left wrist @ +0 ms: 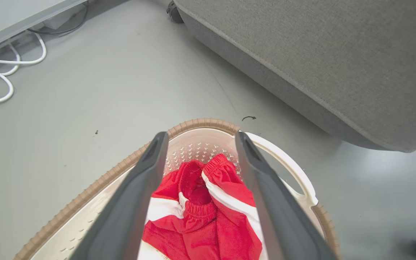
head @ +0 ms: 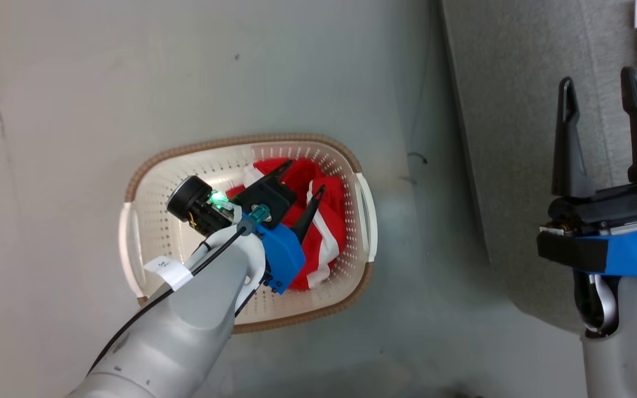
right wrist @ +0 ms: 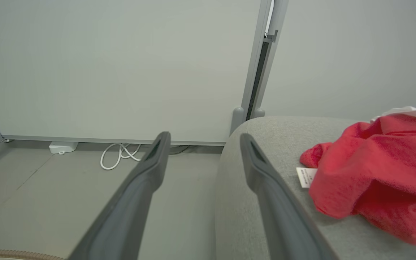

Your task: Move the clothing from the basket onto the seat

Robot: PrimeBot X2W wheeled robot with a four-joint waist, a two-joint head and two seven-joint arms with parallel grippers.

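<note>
- The red striped garment (head: 329,221) lay crumpled inside the basket (head: 197,150), against the basket wall nearest the seat (head: 517,138). This piece was left to move.
- A second red garment (right wrist: 370,177) already lay on the seat, well apart from the basket, so roughly half the job looked done.
- The left gripper (head: 304,176) hung over the basket, its jaws spread wide on either side of the striped piece and holding nothing.
- The right gripper (head: 598,77) hovered over the seat, off to the side of the basket, with its jaws open and empty.
</note>
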